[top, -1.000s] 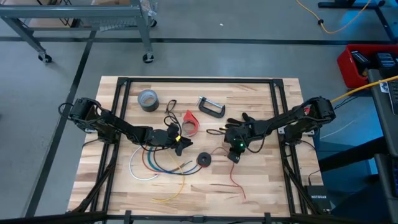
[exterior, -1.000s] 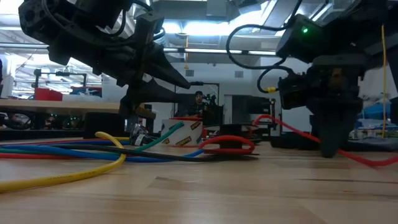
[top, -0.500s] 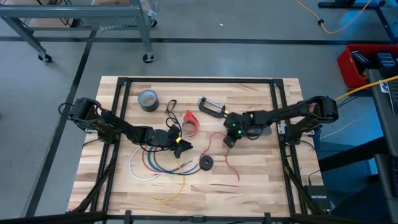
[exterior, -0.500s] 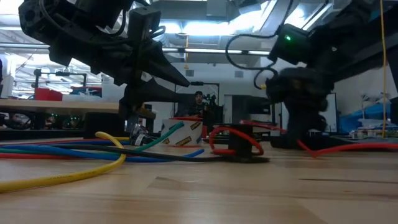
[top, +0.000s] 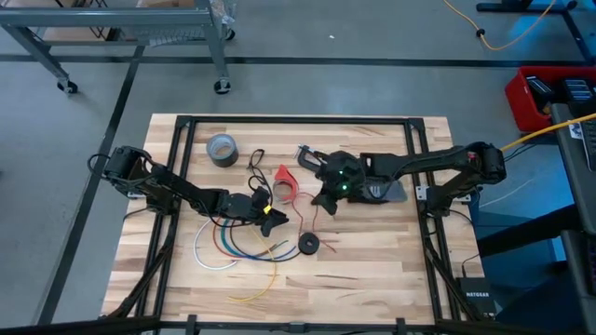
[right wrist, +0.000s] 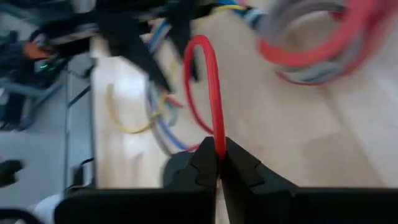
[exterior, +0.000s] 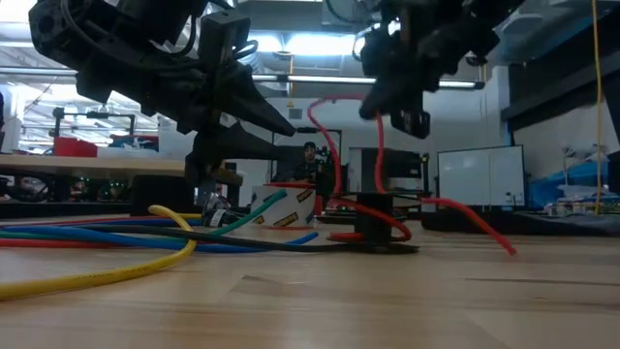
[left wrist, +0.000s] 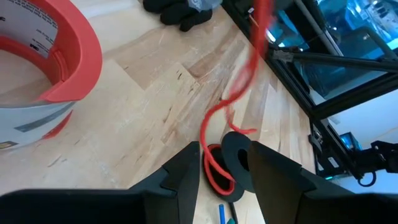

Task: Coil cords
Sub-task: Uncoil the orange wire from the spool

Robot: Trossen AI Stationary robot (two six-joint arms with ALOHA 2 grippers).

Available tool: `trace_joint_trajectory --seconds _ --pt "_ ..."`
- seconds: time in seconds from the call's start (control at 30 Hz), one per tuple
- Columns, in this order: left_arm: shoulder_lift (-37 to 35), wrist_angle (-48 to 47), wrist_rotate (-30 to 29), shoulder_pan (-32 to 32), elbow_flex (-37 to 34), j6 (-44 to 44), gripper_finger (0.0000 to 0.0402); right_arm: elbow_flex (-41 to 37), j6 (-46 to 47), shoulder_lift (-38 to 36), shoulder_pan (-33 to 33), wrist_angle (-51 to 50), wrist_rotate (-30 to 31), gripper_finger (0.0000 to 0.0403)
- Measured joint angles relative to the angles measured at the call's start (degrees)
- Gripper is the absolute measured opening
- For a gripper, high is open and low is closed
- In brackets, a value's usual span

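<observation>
The thin red wire [exterior: 380, 155] runs up from the small black spool [top: 306, 244], which lies flat on the table near its middle. My right gripper [top: 322, 199] is shut on this wire well above the table, on the far side of the spool; in the low view the right gripper [exterior: 402, 114] is high up. My left gripper [top: 273, 221] is open and empty, above the table just left of the spool. In the left wrist view the spool [left wrist: 237, 169] shows beyond my left gripper [left wrist: 224, 149], between its fingers. My right gripper pinches the red wire [right wrist: 215, 135] between its two fingertips, part way along its length. The fingers come from the table's right, slanting down. The wire arches in a slack loop [exterior: 327, 105] down to the spool, and its free end [exterior: 484, 231] trails on the table.
A fanned bundle of coloured wires [top: 231, 244] lies under and in front of my left gripper. A red tape dispenser [top: 286, 183], a grey tape roll [top: 221, 149] and a C-clamp [top: 317, 159] lie toward the far edge. A dark object [top: 386, 191] lies under my right arm.
My right gripper, shut on the red wire, has gone up and toward the table's far left, past the spool. The wire has been lifted off the table into a loop and its free end dragged in toward the spool. The spool has shifted a little.
</observation>
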Motion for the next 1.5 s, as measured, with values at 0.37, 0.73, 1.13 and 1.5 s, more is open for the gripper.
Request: trace_joint_trajectory --seconds 0.37,0.73,1.13,1.5 --pt "0.0 -0.4 0.0 0.0 0.0 0.1 0.0127 1.1 2.3 0.0 12.9 -6.0 -2.8 0.0008" --pt "0.0 -0.3 0.0 0.0 0.0 -0.2 0.0127 1.1 2.8 0.0 24.1 -16.5 -3.2 0.0008" --pt "0.0 -0.3 0.0 0.0 0.0 -0.2 0.0127 1.1 2.5 0.0 30.6 -22.2 -3.2 0.0008" --pt "0.0 -0.3 0.0 -0.4 0.0 -0.2 0.0127 1.1 2.6 0.0 37.4 -45.8 8.3 0.0008"
